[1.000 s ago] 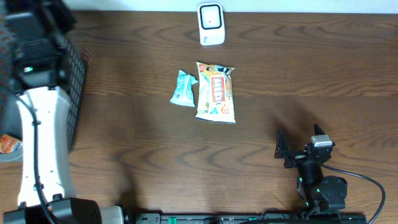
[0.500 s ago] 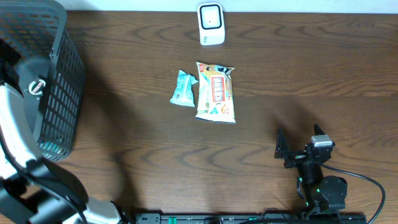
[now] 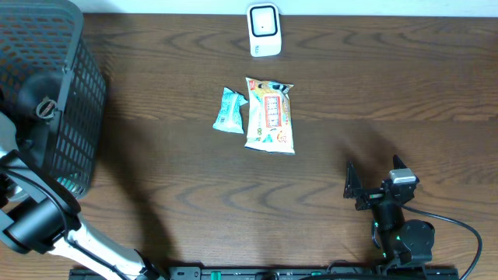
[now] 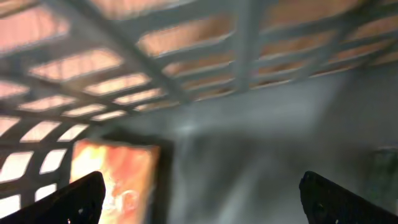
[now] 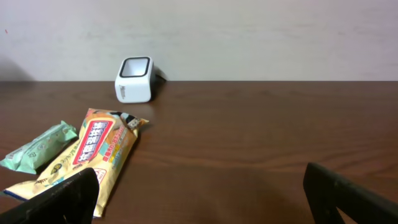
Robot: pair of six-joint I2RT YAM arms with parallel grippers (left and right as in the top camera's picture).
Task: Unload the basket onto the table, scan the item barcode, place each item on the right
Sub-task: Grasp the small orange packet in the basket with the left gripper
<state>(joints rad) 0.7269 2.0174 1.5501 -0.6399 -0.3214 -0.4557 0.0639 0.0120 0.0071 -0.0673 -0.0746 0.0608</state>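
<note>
Overhead view first: the dark wood-grain bench (image 3: 350, 78) has a white boxy barcode scanner (image 3: 264, 29) parked at the far edge, middle-ish. A bit nearer sits a yellow-and-orange printed snack packet (image 3: 270, 115), lying flat, with a small teal foil packet (image 3: 230, 110) right against its left side. Both are near the scanner but not touching it, and nothing is holding either one.

Over at the left edge there's a black plastic mesh basket (image 3: 78, 117), and the left arm reaches down into it. The left wrist cam is pretty blurry, but you can see the left pincer (image 4: 199, 202) splayed wide with nothing between its fingers (image 4: 81, 199), basket mesh all around, and an orange-printed packet (image 4: 112, 180) lying on the basket floor just past the left finger. Can't read what that packet is.

The right pincer (image 3: 375, 177) hangs low at the near right of the bench, well apart from the packets, also spread wide and gripping nothing. It faces the scanner and both packets.
</note>
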